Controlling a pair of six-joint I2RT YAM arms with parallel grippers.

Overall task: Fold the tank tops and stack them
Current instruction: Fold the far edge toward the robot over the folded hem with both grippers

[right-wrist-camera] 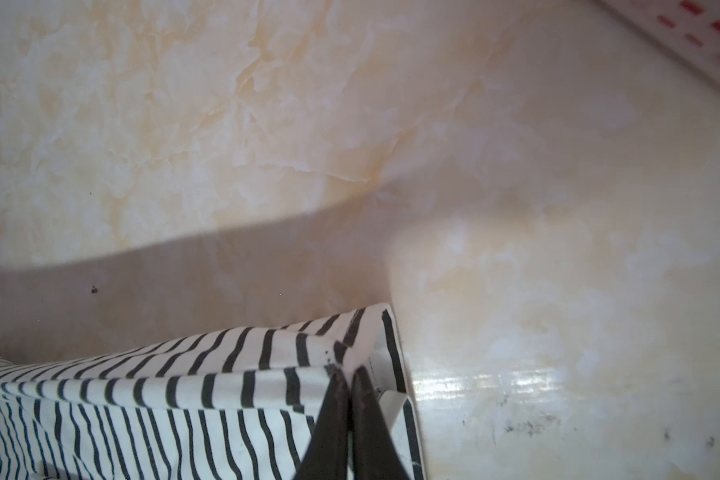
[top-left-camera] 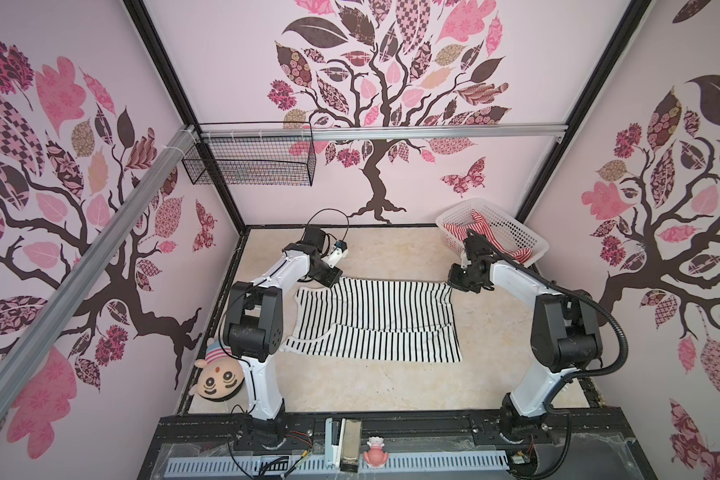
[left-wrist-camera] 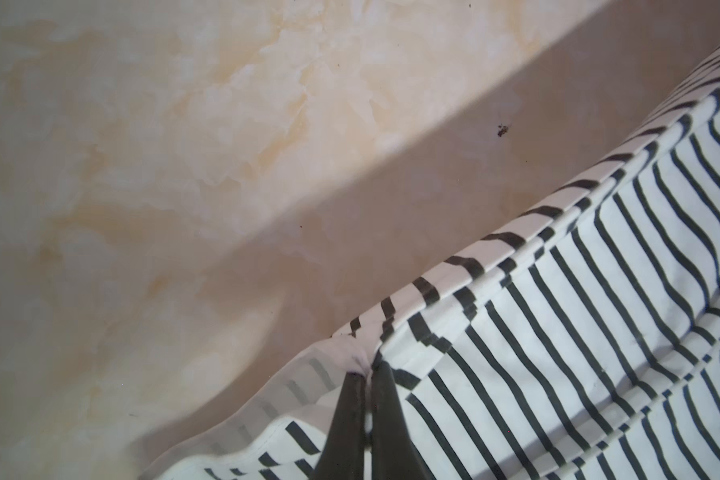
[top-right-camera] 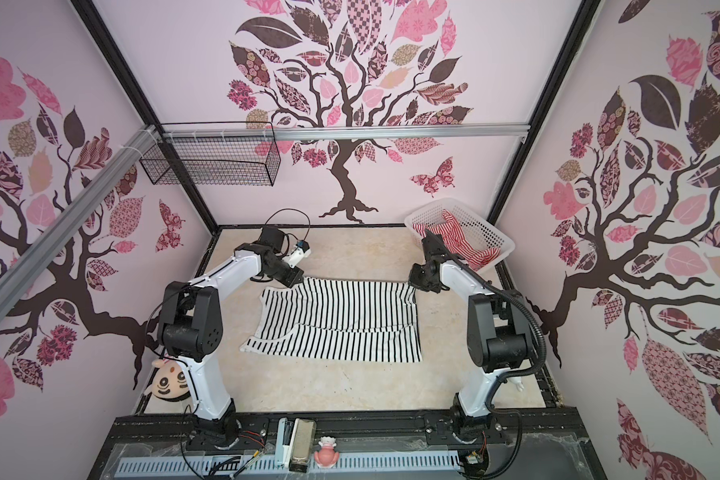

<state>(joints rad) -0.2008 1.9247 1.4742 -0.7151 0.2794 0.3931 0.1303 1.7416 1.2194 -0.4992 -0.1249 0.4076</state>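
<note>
Left pincer (left-wrist-camera: pixel 366 374) is pressed together on a puckered bit of the black top (top-left-camera: pixel 375 320), at its upper edge near the shoulder end. Right pincer (right-wrist-camera: pixel 348 374) is likewise pinched shut on the upper hem corner, where a small white label shows just beside the tips. In both top views the two sit at the upper left and upper right corners of the garment.

Both bites look shallow, only a nip of thin cloth, so I judge that either corner could slip out during a lift. If one arm rises or travels faster than the other, the edge would likely skew and the fold land crooked. The loose strap at the lower left may also drag or flop under.

The black top lies across the middle of the bench (top-left-camera: pixel 391 382) with its upper edge held up, shoulders at the left of the frame and hem at the right. A lengthwise break in the stripes runs near its lower edge, perhaps a fold already made. The red top (top-left-camera: pixel 481 232) is crumpled in the basket (top-left-camera: pixel 531 239) at the upper right, untouched and well apart
</note>
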